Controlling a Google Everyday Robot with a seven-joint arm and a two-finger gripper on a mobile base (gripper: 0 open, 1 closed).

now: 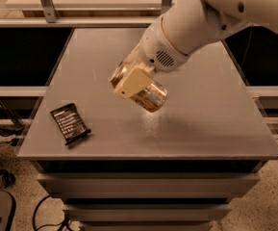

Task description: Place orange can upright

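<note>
Above counter middle, gripper (137,84): hangs off a white arm (201,20) that comes in from the upper right; wrist housing with vent grille sits right behind it.
Fingers (132,81): pinching the orange can across its body. One cream pad lies flat over the near side; the opposite one is mostly hidden behind the can.
Orange can (154,97): in the grasp, not upright. Tilted, long axis running from upper left to lower right, lower end pointing toward the front-right of the counter. Looks clear of the surface, with a faint sheen on the top below it. Can't tell which end carries the pull tab.
Counter (215,124): grey flat top, drawer fronts below the front edge.
Black packet (70,123): lying flat near the front-left corner, well apart from can and gripper.
Background: dark gaps left and right of the counter, cables on the floor at left.
</note>
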